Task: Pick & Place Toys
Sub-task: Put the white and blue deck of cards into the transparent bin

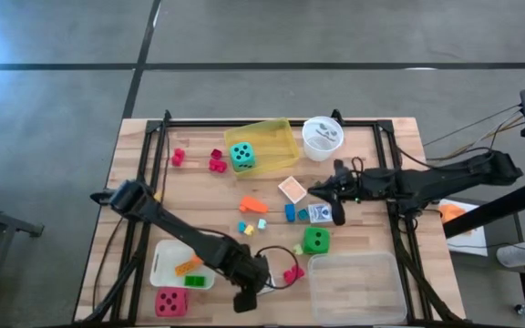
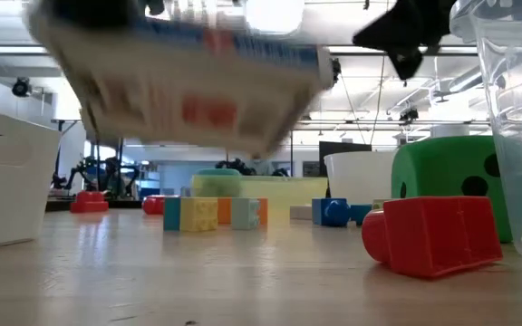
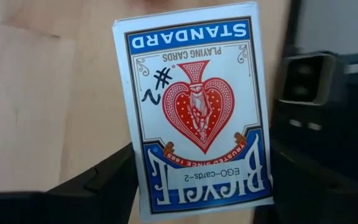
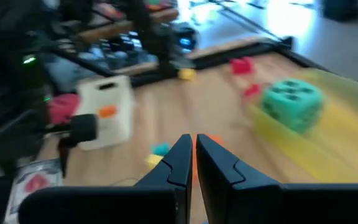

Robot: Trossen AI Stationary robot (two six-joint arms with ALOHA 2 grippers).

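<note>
A wooden table [image 1: 199, 196] was seen on a grey floor [image 1: 62, 100]. A yellow tray [image 1: 281, 138] and a round white cup [image 1: 322, 138] were placed at its far edge. A white tray [image 1: 164, 261] and a clear tray [image 1: 354, 287] were set near its front edge.

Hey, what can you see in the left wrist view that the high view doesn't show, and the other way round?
Only the left wrist view shows the print on the blue and white playing card box: a red spade, "STANDARD PLAYING CARDS" and a handwritten "2", with the left tool's dark fingers gripping its sides.

Only the high view shows the layout: the teal black-dotted die in the yellow tray, the green die, the red die, the white cup and the right tool, shut, over the table's middle.

Both show the left tool and the wooden table.
</note>
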